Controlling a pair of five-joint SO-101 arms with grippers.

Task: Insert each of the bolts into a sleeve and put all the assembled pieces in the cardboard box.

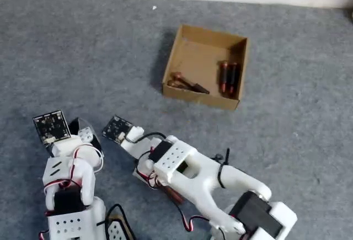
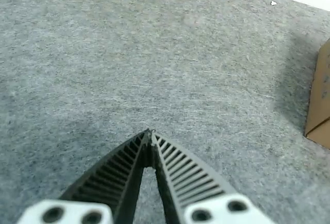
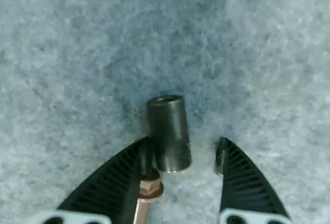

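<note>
**Right gripper (image 3: 184, 147), jaws apart, low over the sleeve (image 3: 168, 134).** The sleeve lies on its side on the grey mat (image 3: 247, 38) between the jaws. It is just beside one finger and clear of the other, and its open mouth faces away from the wrist. A bolt (image 3: 148, 189) lies at the sleeve's near end with its hex head toward the sleeve and its shank running back under the gripper. You cannot tell whether head and sleeve touch.

**Left gripper (image 2: 150, 139), jaws together on nothing, over bare mat.** The box (image 1: 201, 97) stands well apart from both arms, with assembled pieces (image 1: 229, 78) already inside.

**Step in hand, as judged: taking the sleeve.**
- **Centre first.** Shift the right gripper sideways until the sleeve sits midway between the fingers. As it lies, one finger would meet it first, and a round sleeve rolls or swings when pushed from one side.
- **Grip at mid-length.** Keep both ends of the sleeve free so that a mouth is left open for the bolt.
- **Keep the bolt out of the bite.** Its head sits close beside a finger, and closing on both parts would jam the grip.
- **Close slowly and lift straight up.**
- **Use the left gripper for the bolt.** Open its jaws before it can take the bolt, then line the shank up with the sleeve's axis before you push.
</note>
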